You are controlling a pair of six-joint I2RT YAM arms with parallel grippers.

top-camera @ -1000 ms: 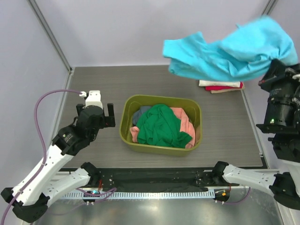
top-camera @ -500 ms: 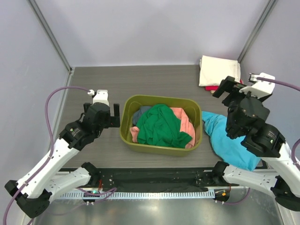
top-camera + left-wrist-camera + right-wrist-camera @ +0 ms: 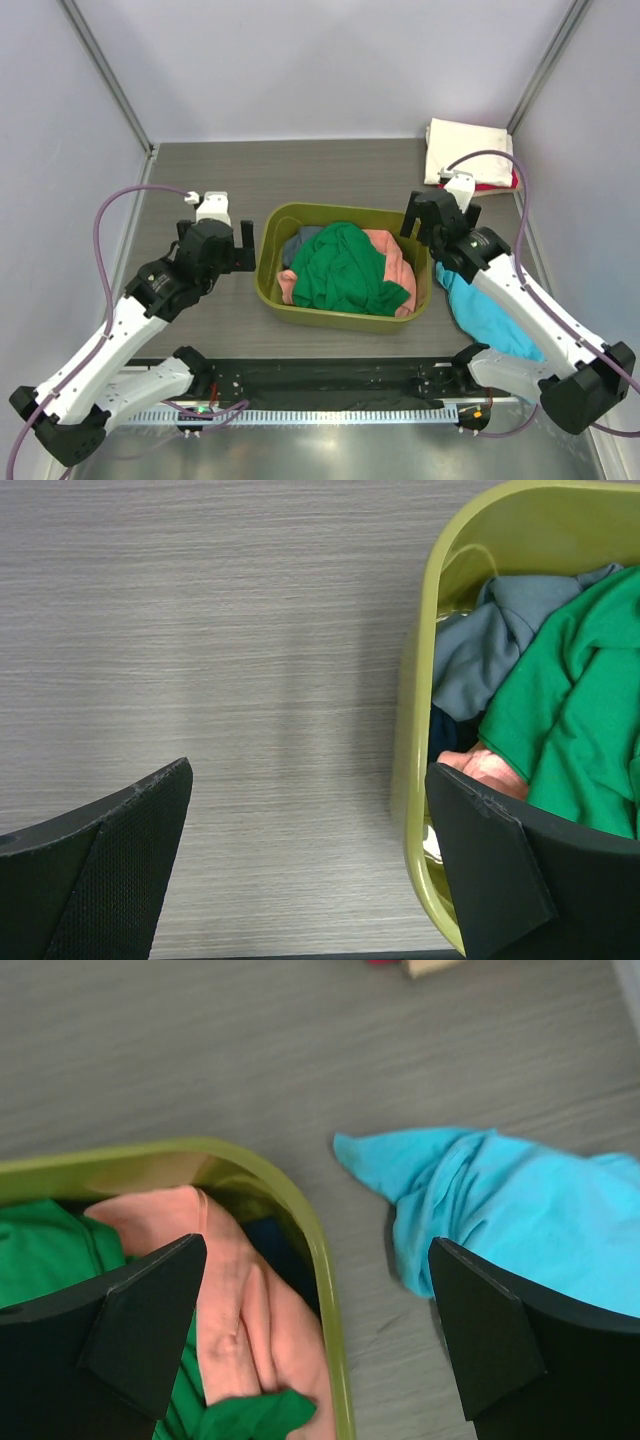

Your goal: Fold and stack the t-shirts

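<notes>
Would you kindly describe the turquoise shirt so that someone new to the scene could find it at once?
Find the olive tub in the middle of the scene. Just right of it, on the bare tabletop, lies a crumpled turquoise shirt. Unlike the shirts heaped in the tub and the folded stack in the far right corner, it lies alone and unfolded.

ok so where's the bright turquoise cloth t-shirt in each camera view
Top external: bright turquoise cloth t-shirt crumpled on the table, right of the olive-green plastic tub, partly under the right arm.
Left wrist: not in it.
Right wrist: t-shirt in the right half, beside the tub's rim.
Shared landmark: the tub.
</notes>
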